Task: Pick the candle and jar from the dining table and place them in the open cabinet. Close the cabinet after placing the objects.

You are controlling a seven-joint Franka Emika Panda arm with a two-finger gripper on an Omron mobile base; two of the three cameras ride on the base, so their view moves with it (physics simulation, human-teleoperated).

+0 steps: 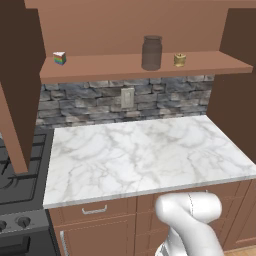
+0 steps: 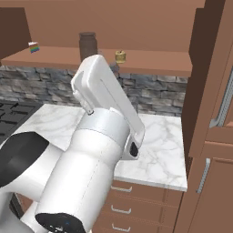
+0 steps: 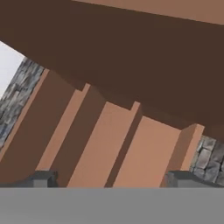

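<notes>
Jar (image 1: 151, 52): plain grey translucent cylinder, slightly narrower dark top, upright on plain wooden shelf (image 1: 100, 65) of brown wooden cabinet (image 1: 17, 75). Probably glass: stiff, smooth, likely slippery and breakable, moderate in weight. Best taken across the straight body below the narrowed top, squarely, without tipping. Already in place; no further handling judged necessary.

Candle (image 1: 180, 59): tiny squat yellow-gold cylinder, just beside the jar toward the cabinet's right wall, apart from it, upright on the same shelf. Light, probably waxy and easily marked; low enough to leave little to grip, so held across the round sides. Also already placed.

Wedge (image 1: 60, 58): small, rainbow-striped, at the far left of the shelf, well apart from jar and candle. Not part of the job.

Cabinet doors: tall, flat, brown, standing open at both sides of the shelf; long vertical silver bar handle (image 2: 224, 101) seen at the right edge of the right base view. Stiff, hinged, to be swung by pushing the panel edge or hooking the bar. Closing judged the step remaining.

Surface (image 1: 145, 150): white grey-veined marble counter beneath the shelf, grey stone backsplash (image 1: 90, 100) behind, black stove (image 1: 20, 190) at left.

Gripper (image 3: 112, 178): released, jaws spread wide, nothing between them; faces brown cabinet woodwork at close range.
</notes>
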